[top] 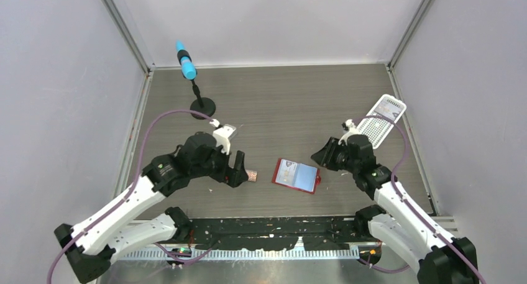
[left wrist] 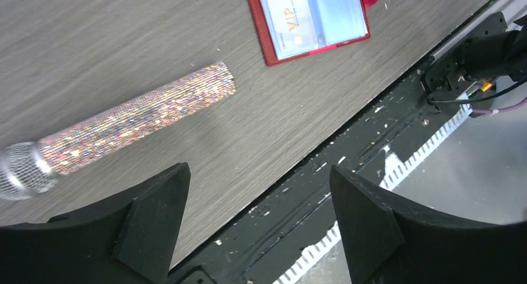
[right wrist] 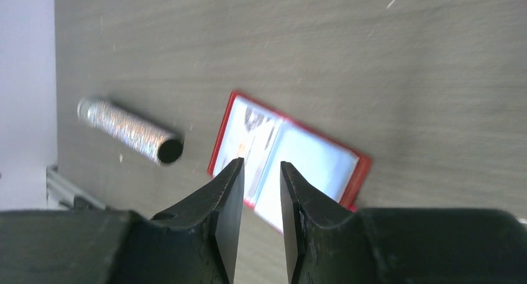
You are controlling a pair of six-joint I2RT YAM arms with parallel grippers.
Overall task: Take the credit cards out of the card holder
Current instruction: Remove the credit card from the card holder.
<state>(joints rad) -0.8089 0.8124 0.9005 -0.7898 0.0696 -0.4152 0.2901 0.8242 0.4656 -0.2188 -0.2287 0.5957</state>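
Plainly nothing is out yet: the left gripper (left wrist: 258, 178), left of the holder (top: 296, 176), hangs with jaws wide apart and empty, and the right gripper (right wrist: 261, 172), just right of the holder, shows a narrow gap with nothing in it. The holder lies open and flat between them, a card (left wrist: 297, 23) tucked in its left pocket, so all the pulling is left to do.
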